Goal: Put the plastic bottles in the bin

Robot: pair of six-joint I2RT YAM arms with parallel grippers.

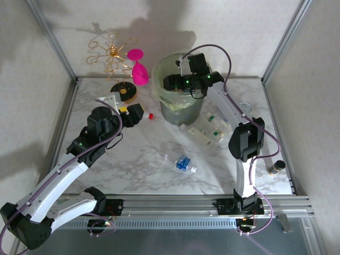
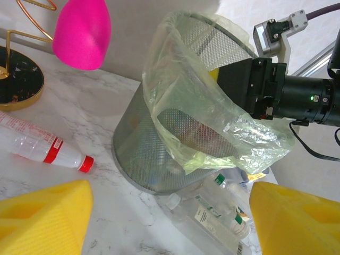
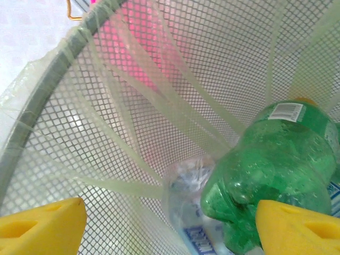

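Mesh bin (image 1: 180, 110) stood at 12 o'clock on the table (image 1: 138, 159), with a pale green liner (image 2: 255, 138) draped over its rim. From above, the right arm covered the bin mouth, so the contents were unreadable there. The right wrist view looked inside. A green bottle (image 3: 276, 170) lay at 3 o'clock, its lower end cut off behind a yellow pad (image 3: 297, 228). A clear bottle (image 3: 186, 199) lay beside it at 6 o'clock, its blue label half out of frame. The right gripper (image 3: 170, 212) had its jaws wide apart, clamped on nothing. Whether the pad touched the green bottle could not be told. A pink blur showed through the mesh at 12 o'clock, too soft to name.

The left gripper (image 2: 171, 194) hovered at 9 o'clock of the bin, jaws spread and empty, finger bases cut by the frame. The red-capped bottle (image 2: 37, 144) lay on the table near it, base cut off at the frame edge; from above the gripper hid all but its cap. A bottle pile (image 1: 208, 130) lay against the bin foot at 4 o'clock, overlapping, count unclear. The blue-label bottle (image 1: 182, 163) lay alone at 6 o'clock, well apart. The goblet (image 1: 139, 69) stood at 10 o'clock near the bin, with the wire stand (image 1: 114, 56) just past it. A small dark can (image 1: 276, 168) stood at the table's 4 o'clock edge, label illegible.
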